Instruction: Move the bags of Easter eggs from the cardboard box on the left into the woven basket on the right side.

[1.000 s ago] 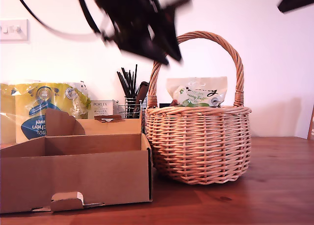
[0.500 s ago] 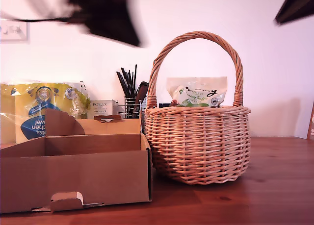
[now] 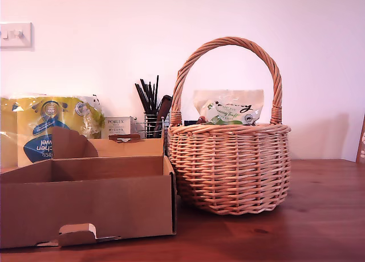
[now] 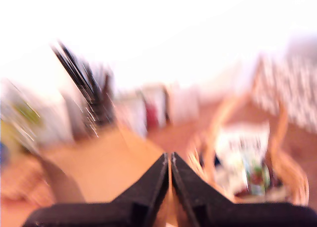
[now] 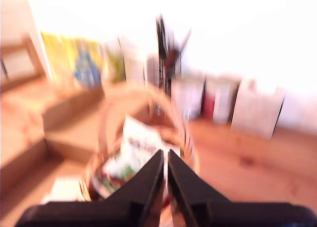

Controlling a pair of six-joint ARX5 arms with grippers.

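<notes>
Nearest in the exterior view, the cardboard box (image 3: 85,199) sits low on the wooden table (image 3: 319,216) at the exterior view's left, its front wall with the tab cut-out facing the camera and its flaps up at the back; from this low angle I cannot tell what lies inside it. Just beside it, toward the exterior view's right, stands the woven basket (image 3: 230,165), upright, its tall arched handle rising above the rim. A white and green bag of Easter eggs (image 3: 228,108) pokes up over the rim inside the basket. Behind the box, against the wall, are a big yellow pack (image 3: 51,125), a small white carton (image 3: 118,127) and a wire pot of black sticks (image 3: 149,105). No arm shows in the exterior view. Both wrist views are heavily blurred. My first gripper (image 4: 170,158) has its two dark fingers pressed together with only a thin slit between them and nothing held, looking down on the basket (image 4: 257,167) with bags in it. My second gripper (image 5: 165,155) is likewise nearly closed and empty, above the basket (image 5: 138,153), where a white and green bag (image 5: 136,150) lies, with the box (image 5: 44,128) beyond.
</notes>
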